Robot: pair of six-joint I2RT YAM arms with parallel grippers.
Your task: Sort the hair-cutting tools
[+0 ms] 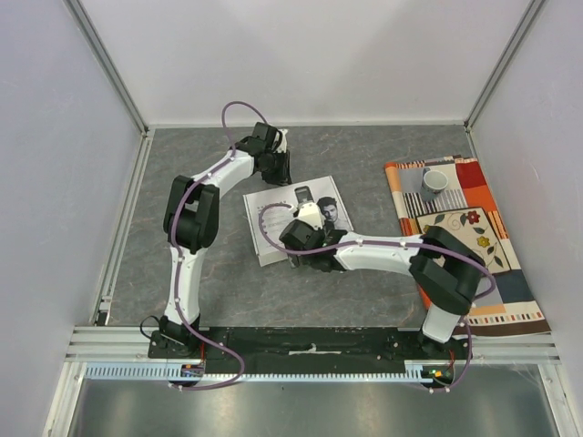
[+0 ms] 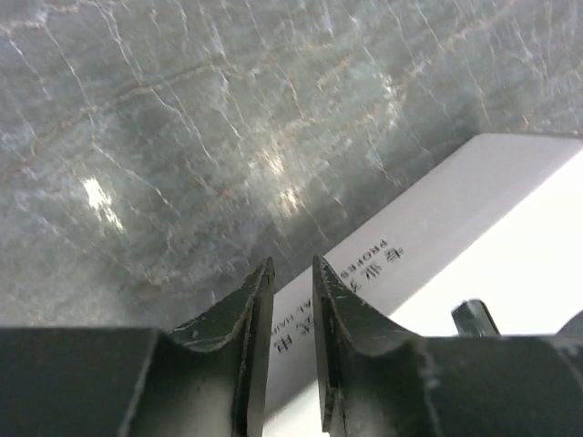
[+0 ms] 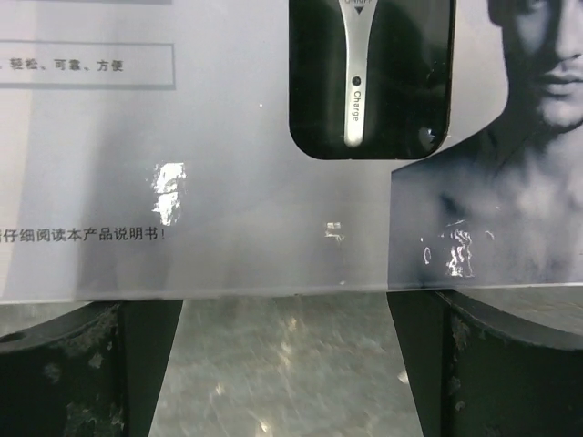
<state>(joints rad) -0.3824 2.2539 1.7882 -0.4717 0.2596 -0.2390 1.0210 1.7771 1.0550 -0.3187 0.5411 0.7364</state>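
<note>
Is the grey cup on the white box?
No, the grey cup stands on the patterned cloth, apart from the white box.

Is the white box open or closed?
Closed. The white box has its printed lid lying flat across the top in the overhead view, and nothing of its inside shows.
</note>
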